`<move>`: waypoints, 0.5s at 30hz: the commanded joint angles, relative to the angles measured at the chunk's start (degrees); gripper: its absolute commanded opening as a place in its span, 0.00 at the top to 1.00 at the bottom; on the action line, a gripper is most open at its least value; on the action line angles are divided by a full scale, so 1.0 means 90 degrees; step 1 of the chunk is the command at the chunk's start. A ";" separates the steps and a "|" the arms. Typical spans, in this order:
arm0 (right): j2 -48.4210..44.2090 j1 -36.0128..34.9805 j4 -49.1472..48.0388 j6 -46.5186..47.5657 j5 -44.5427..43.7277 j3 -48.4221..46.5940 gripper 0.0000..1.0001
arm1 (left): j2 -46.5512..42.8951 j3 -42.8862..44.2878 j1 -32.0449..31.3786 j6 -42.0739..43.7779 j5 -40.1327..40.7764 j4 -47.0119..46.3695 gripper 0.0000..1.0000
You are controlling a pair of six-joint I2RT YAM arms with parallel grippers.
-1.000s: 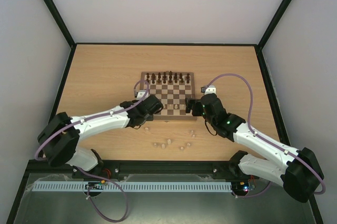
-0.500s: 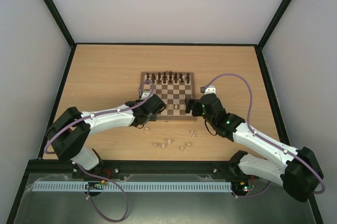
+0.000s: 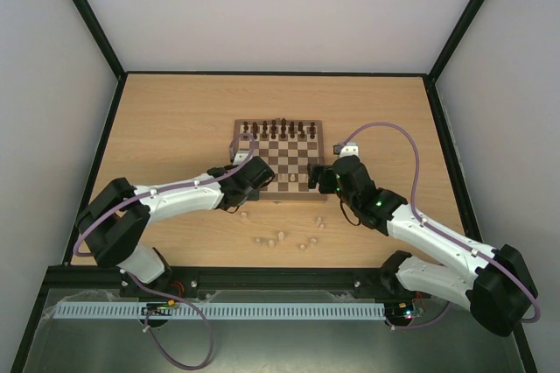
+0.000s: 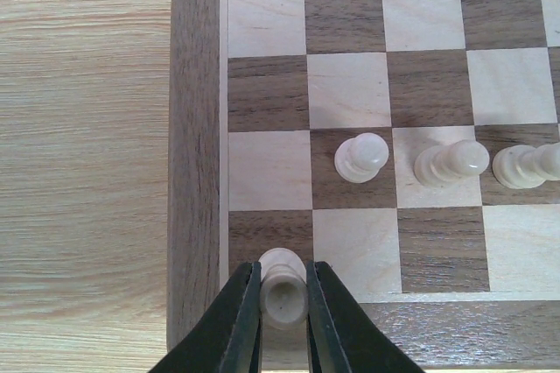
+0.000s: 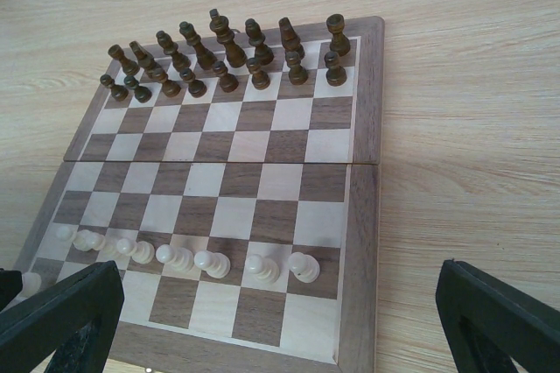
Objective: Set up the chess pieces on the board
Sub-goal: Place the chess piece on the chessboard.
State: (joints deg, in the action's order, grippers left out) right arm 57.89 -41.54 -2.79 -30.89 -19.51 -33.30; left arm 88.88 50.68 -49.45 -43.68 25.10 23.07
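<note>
Chess pieces: seven pale pawns line the board's second row, and seven more lie loose on the surface just off its front edge. Left gripper pinches one pale piece at the near-left corner square. The right gripper is spread wide by the near-right corner. Sixteen dark pieces fill the far rows, with open room across the four middle rows.

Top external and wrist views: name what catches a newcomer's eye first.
The left claw pinches a pale piece at the board's near-left corner square. Dark pieces fill its far two rows; pale pawns line the near side. Loose pale pieces lie on the table.
</note>
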 commanded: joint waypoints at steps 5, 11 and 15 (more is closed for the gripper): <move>0.0033 0.0018 0.0124 -0.0005 -0.0004 -0.0216 0.01 | 0.0143 -0.0035 0.0045 -0.0006 0.0147 0.0039 0.86; 0.0033 0.0017 0.0124 -0.0005 -0.0001 -0.0214 0.01 | 0.0185 -0.0043 0.0059 -0.0001 0.0189 0.0035 0.85; 0.0033 0.0022 0.0124 -0.0005 0.0008 -0.0216 0.01 | 0.0183 -0.0054 0.0064 -0.0003 0.0199 0.0007 0.84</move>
State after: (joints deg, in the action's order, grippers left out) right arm 57.89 -41.54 -2.79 -30.89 -19.49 -33.30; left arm 89.84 50.68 -49.41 -43.72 25.58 23.03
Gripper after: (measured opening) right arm 0.986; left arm 0.158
